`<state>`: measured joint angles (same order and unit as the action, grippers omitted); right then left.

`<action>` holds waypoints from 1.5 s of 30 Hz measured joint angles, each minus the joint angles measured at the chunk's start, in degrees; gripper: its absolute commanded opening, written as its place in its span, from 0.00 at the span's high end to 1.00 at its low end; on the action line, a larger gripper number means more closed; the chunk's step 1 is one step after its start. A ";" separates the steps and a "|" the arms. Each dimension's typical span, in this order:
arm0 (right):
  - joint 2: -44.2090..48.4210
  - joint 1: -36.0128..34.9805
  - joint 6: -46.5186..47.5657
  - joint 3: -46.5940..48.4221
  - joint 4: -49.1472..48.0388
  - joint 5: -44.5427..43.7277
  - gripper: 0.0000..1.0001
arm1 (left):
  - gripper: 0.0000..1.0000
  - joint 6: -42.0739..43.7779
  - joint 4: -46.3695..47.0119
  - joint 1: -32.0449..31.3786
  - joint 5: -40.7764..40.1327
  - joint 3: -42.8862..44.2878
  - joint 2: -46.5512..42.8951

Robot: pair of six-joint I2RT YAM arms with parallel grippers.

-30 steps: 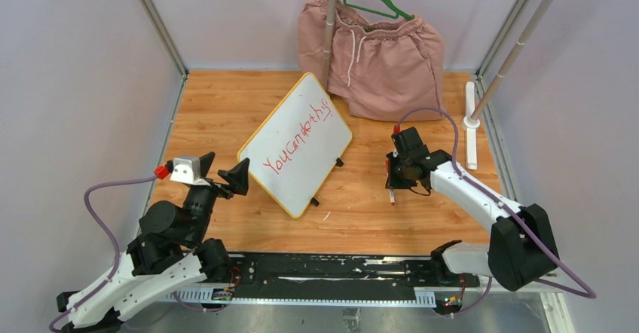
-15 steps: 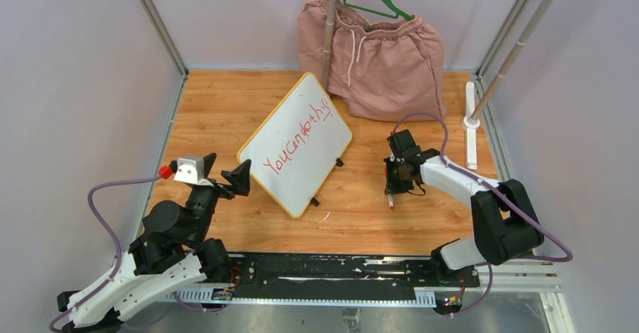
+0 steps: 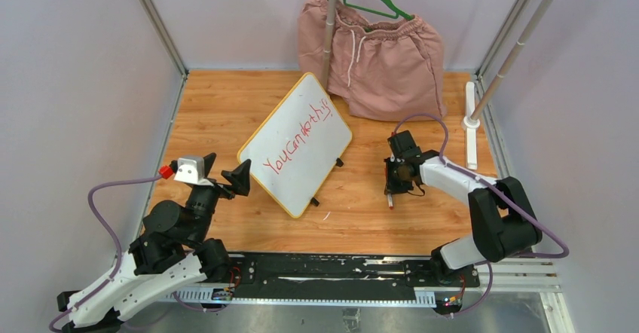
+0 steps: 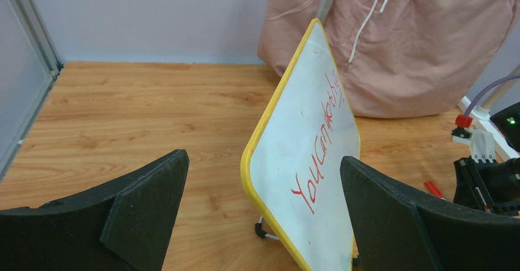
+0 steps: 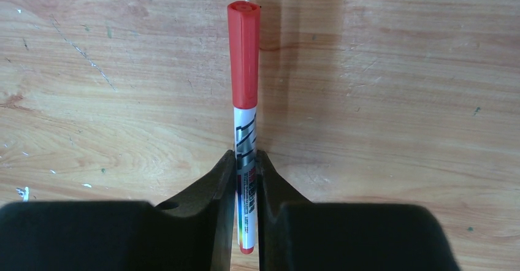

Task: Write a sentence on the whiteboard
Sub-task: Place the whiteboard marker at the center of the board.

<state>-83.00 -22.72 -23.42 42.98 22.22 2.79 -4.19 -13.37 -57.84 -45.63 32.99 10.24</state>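
Right fingers (image 5: 211, 219) pinch capped marker (image 5: 244, 99), perhaps touching table (image 5: 398, 99); left fingers (image 4: 141, 203) apart.

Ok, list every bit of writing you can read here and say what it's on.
"YouCandothis", roughly: red handwriting on the whiteboard, its last part underlined.
Black print on the barrel of the marker: too small and blurred to read.
No other text shows.
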 measured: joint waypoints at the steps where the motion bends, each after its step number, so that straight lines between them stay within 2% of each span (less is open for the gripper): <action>1: 0.09 0.00 -0.11 -0.11 -0.15 0.02 0.79 | 0.00 0.00 0.00 0.00 0.00 0.00 0.00; 9: 0.79 0.33 -0.79 -0.90 -1.07 0.63 0.74 | 0.00 0.81 0.00 0.00 0.28 0.00 0.00; 24: 1.90 0.48 -0.83 -2.19 -2.49 0.87 0.74 | 0.00 1.07 0.00 0.00 0.61 -0.50 0.00; 36: 4.52 1.64 -0.76 -2.47 -0.98 0.46 0.65 | 0.00 0.74 -0.02 0.00 1.73 -0.66 1.99; 41: 11.21 1.90 -0.22 -2.43 0.37 -0.70 0.64 | 0.00 -3.39 -1.57 0.00 0.00 0.76 6.73; 45: 15.58 1.90 0.96 -2.10 1.62 -1.44 0.64 | 0.00 -14.97 -8.68 0.00 -4.96 5.57 12.15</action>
<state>-67.42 -20.82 -22.46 40.88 23.83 1.34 -19.16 -22.04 -57.84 -50.59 38.57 22.39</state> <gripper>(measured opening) 0.361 0.997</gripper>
